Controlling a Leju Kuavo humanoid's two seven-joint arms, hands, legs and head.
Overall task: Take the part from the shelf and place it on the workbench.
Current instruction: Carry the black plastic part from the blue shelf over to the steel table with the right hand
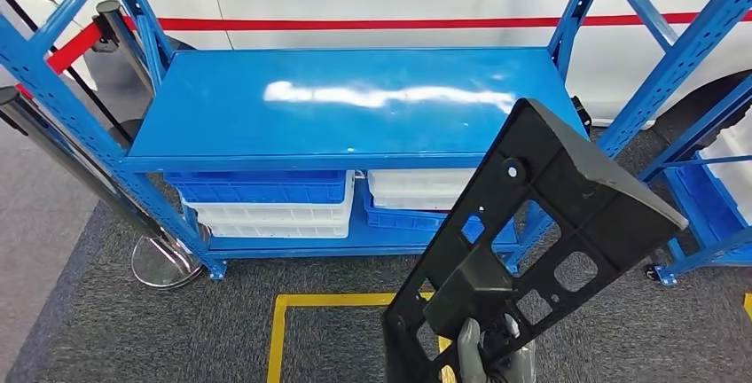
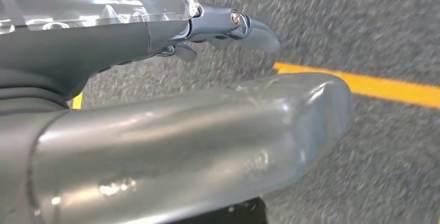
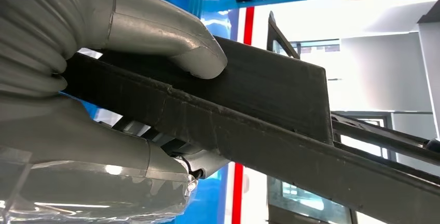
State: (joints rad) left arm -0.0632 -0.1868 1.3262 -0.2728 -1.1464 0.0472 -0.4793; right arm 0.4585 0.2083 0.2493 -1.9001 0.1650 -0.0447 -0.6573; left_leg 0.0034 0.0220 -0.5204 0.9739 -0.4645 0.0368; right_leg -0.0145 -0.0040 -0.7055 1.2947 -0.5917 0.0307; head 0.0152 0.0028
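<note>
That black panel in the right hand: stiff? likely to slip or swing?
The black part is probably stiff: it stands tilted without sagging. It is likely light for its size, given its cutouts. The right hand grips only its lower end, so it may pivot or swing.

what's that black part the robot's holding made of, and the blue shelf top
Black part: probably moulded plastic, matte, with cut-out windows and ribbed edges. Blue shelf top: likely painted sheet metal, glossy, since it mirrors a bright white glare.
</note>
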